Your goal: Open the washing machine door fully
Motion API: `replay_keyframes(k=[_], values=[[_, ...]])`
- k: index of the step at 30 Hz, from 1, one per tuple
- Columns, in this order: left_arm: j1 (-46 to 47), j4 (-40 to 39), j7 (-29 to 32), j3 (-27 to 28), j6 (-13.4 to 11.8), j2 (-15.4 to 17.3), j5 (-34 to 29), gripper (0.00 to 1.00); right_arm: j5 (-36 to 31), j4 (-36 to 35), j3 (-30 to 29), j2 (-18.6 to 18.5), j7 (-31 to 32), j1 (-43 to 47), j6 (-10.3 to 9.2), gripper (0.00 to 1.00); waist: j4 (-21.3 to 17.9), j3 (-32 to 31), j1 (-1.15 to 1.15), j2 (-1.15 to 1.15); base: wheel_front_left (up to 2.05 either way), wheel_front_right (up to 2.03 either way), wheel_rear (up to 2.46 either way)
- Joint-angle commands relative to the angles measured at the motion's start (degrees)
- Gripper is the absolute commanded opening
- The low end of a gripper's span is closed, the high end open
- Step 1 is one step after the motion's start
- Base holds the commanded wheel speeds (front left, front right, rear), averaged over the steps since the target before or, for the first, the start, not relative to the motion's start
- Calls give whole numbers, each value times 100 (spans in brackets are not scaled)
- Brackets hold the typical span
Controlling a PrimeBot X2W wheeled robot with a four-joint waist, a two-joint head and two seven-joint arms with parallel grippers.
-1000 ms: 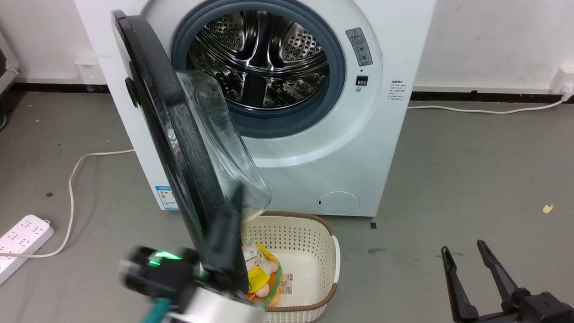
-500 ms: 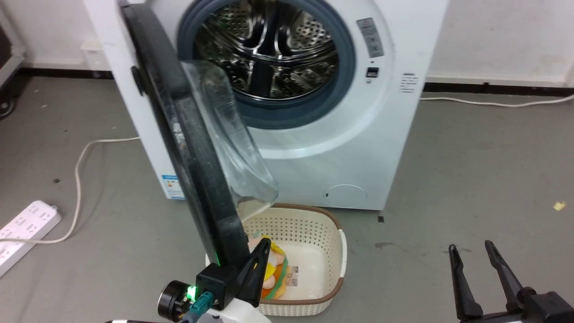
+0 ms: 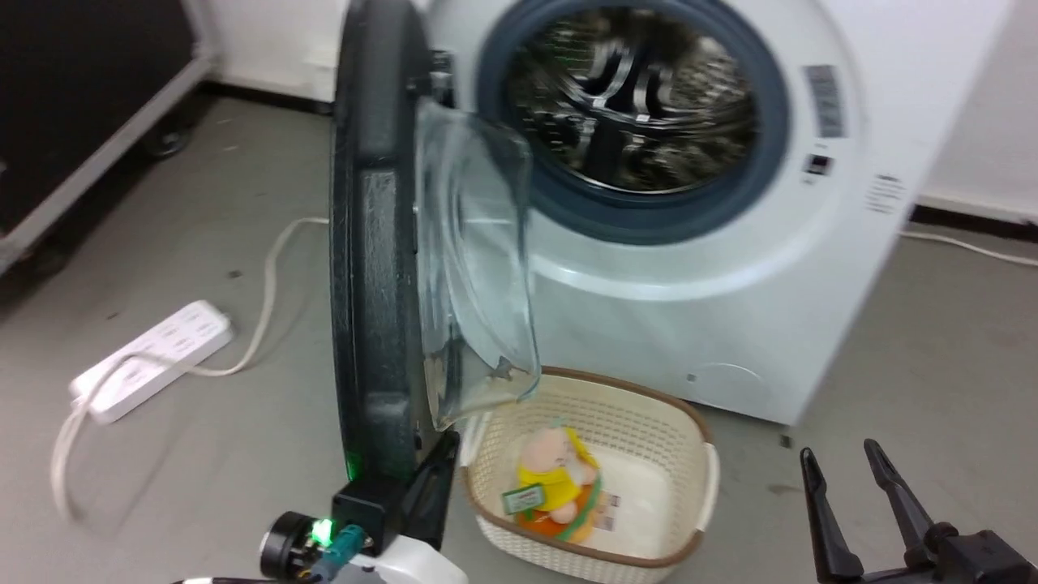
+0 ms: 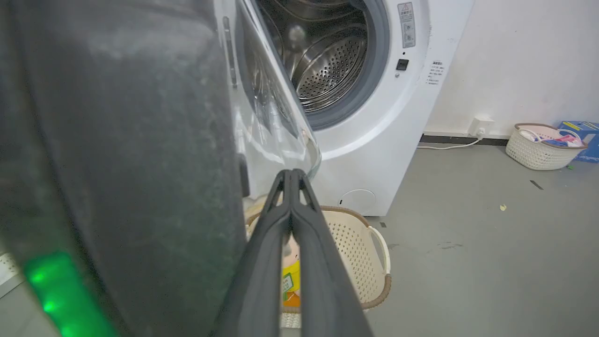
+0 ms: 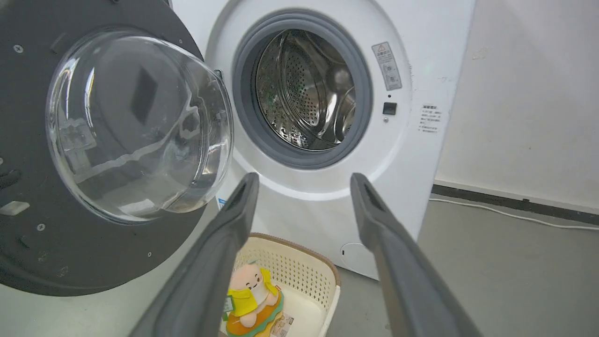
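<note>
Bright, even indoor light, likely from overhead; shadows soft and faint on the floor [image 3: 203,422] beside the washing machine door [image 3: 373,268]. Head view smeared by motion blur: drum [image 3: 641,105] right of the door streaked, labels [image 3: 823,101] beyond it unreadable. Green glow [image 3: 353,466] on the door's lower rim. Left wrist view: door's edge close to the lens, out of focus and grainy. Right wrist view sharp; white glare streaks across the door's glass bowl [image 5: 140,126]; mild wide-angle stretch at the edges of the view.

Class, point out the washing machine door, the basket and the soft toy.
washing machine door [image 5: 70,252], right wrist view, dark inner frame.
basket [image 3: 616,414], head view, perforated back wall.
soft toy [image 3: 559,480], head view, yellow shirt.
</note>
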State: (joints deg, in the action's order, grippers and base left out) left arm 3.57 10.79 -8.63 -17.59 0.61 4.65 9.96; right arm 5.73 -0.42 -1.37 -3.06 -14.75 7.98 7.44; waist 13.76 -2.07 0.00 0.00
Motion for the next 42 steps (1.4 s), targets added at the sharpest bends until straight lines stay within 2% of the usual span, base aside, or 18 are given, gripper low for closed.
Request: replay_keyframes(k=[1, 9, 14, 23, 28, 29, 33, 42], values=[[28, -19, -10, 76, -46, 61, 54, 0, 63, 17, 31, 18, -25, 57, 5, 100, 427, -9, 0, 0, 0, 0, 0], [168, 50, -96, 518, -129, 312, 312, 0, -25, 59, 209, 18, -25, 15, 5, 100, 1042, 281, 0, 0, 0, 0, 0], [379, 141, -207, 774, -160, 424, 460, 0, -113, 71, 309, -43, -25, -94, 5, 100, 1159, 557, 0, 0, 0, 0, 0], [1041, 600, -389, 1440, -158, 890, 786, 0, -160, 50, 460, -387, -25, -410, 5, 100, 1045, 1288, 0, 0, 0, 0, 0], [1412, 1050, -435, 1842, -127, 1250, 995, 0, -167, 36, 461, -550, -25, -504, 5, 100, 926, 1609, 0, 0, 0, 0, 0], [1621, 1387, -467, 2080, -99, 1451, 1142, 0, -166, 24, 444, -624, -25, -542, 5, 100, 861, 1753, 0, 0, 0, 0, 0], [1872, 1768, -538, 2345, -13, 1618, 1342, 0, -168, 15, 442, -697, -25, -592, 5, 100, 784, 1887, 0, 0, 0, 0, 0], [2326, 2399, -624, 2559, 128, 1824, 1386, 0, -176, -11, 391, -796, -25, -655, 5, 100, 698, 2012, 0, 0, 0, 0, 0]])
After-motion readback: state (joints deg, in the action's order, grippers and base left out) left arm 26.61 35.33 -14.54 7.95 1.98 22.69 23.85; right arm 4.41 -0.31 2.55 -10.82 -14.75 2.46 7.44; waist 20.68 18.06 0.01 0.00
